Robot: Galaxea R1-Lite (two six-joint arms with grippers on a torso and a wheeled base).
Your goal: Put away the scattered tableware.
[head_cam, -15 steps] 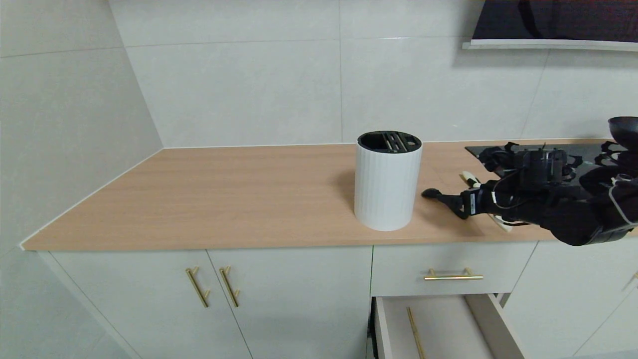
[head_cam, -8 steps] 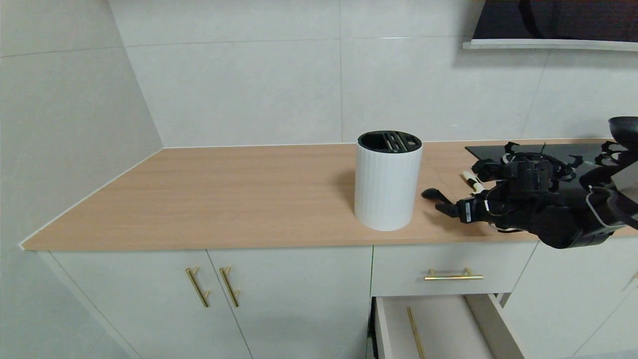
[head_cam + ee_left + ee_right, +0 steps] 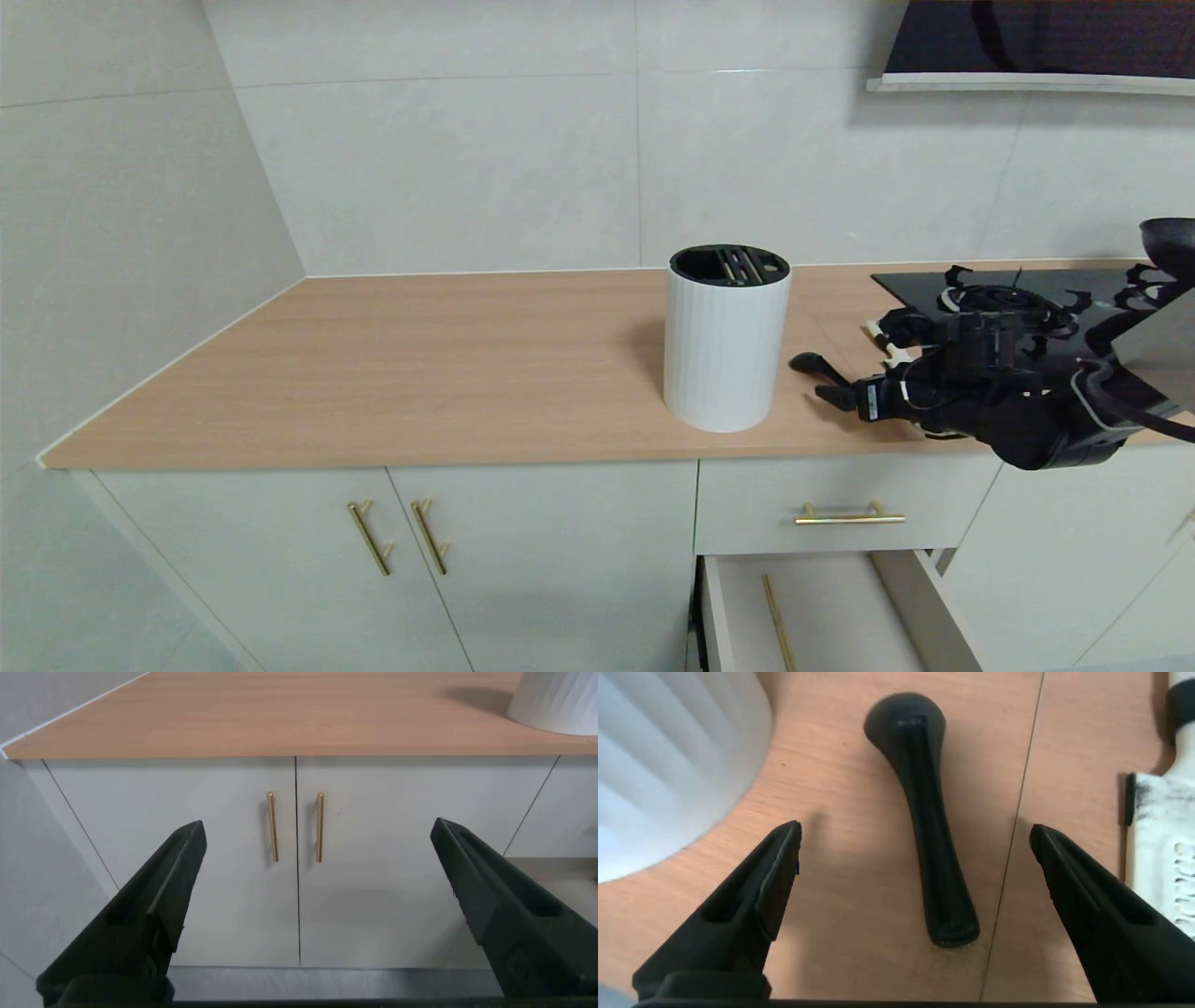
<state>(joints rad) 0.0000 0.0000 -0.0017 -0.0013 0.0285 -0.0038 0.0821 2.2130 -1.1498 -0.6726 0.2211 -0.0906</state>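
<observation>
- Our right gripper (image 3: 915, 845) hovers wide open over the black plastic utensil handle (image 3: 920, 812), gripping nothing.
- That handle lies flat on the wooden countertop (image 3: 467, 364), just right of the white ribbed cylindrical holder (image 3: 726, 350).
- A white-handled utensil (image 3: 1156, 859) lies farther right.
- Our left gripper (image 3: 318, 835) gapes empty before the white cabinet doors (image 3: 402, 877).

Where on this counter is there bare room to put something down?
The counter is bare from the left wall across to the white holder. Right of the holder it is crowded: a black utensil with the open right gripper over it, a white tool, then the hob.
</observation>
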